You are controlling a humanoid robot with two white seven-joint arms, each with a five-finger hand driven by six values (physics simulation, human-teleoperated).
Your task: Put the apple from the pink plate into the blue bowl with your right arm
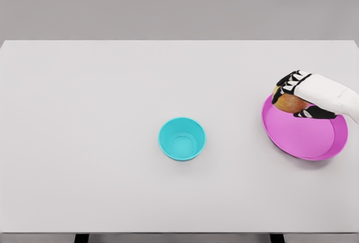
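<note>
A red-yellow apple (287, 103) is held above the far left part of the pink plate (303, 139), at the table's right side. My right hand (293, 94) comes in from the right edge and its fingers curl over and around the apple, hiding most of its top. The blue bowl (182, 138) stands near the table's middle, well to the left of the plate, and holds nothing. My left arm does not show.
The white table (84, 142) spans the whole view, with its far edge at the top and its front edge near the bottom. Grey wall lies behind it.
</note>
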